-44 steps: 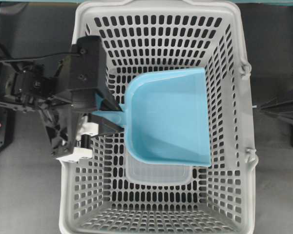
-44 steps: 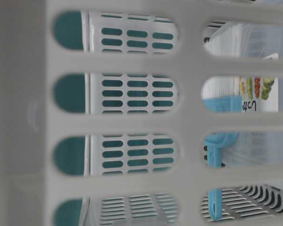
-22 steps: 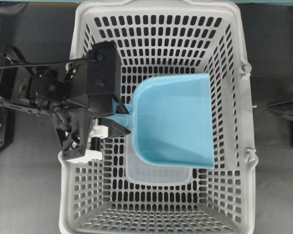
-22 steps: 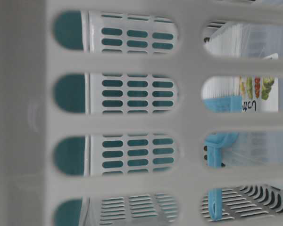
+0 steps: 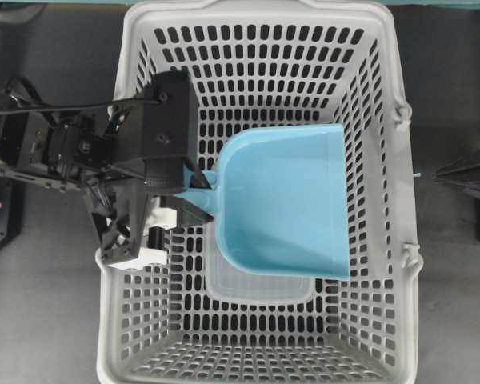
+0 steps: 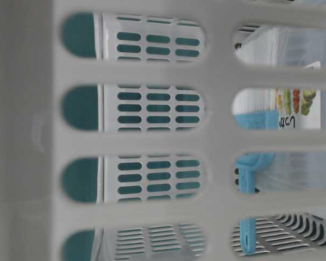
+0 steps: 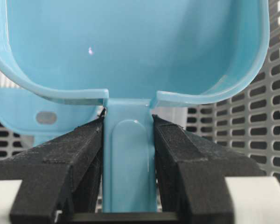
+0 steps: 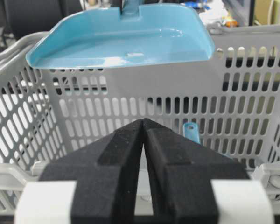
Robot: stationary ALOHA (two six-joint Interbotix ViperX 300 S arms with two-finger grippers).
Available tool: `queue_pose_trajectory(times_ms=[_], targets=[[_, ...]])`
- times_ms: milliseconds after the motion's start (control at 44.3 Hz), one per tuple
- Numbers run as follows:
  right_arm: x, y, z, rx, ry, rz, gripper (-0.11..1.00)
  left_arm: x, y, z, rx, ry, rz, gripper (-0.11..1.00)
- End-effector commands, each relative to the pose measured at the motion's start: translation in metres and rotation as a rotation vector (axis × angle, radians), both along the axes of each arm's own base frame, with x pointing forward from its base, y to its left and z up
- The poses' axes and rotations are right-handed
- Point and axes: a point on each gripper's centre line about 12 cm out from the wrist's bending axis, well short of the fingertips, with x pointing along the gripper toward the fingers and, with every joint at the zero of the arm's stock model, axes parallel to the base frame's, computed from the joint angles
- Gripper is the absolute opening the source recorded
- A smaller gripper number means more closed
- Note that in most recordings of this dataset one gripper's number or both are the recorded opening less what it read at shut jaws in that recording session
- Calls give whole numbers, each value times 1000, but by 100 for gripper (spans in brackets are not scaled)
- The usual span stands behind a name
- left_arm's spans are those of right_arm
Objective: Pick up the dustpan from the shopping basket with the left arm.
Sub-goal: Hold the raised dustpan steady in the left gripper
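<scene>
The light blue dustpan (image 5: pixel 288 200) hangs level inside the grey shopping basket (image 5: pixel 112 320), its open edge toward the right wall. My left gripper (image 5: pixel 194 196) is shut on its handle from the left side. In the left wrist view both black fingers press the sides of the handle (image 7: pixel 129 158), with the gripper (image 7: pixel 128 119) right behind the pan (image 7: pixel 130 46). From the right wrist view the dustpan (image 8: pixel 121 37) floats at about the height of the basket's far rim (image 8: pixel 252 30). My right gripper (image 8: pixel 143 122) is shut on nothing, outside the basket's right wall.
A clear plastic box (image 5: pixel 260 286) lies on the basket floor under the dustpan. A second blue handle with a hole (image 8: pixel 192 131) leans low in the basket, also in the left wrist view as a blue handle (image 7: pixel 37 116). The right arm (image 5: pixel 464 172) waits at the right edge.
My left gripper has carried the dustpan a little to the right, further over the basket's middle. In the last half second it has hardly shifted. The right arm stays still.
</scene>
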Motion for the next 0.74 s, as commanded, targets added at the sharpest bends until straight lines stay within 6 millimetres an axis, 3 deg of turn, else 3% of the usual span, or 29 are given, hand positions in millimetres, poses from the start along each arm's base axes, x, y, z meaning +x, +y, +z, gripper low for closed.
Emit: queue_pose_trajectory(times_ms=[0,722], targets=[[1,1,1,3,-1,3,0,-2,-1,5,-4,-17,0,30],[1,2,1,6,-18,9,0,1,-4,-5,-7,-43,-8,30]])
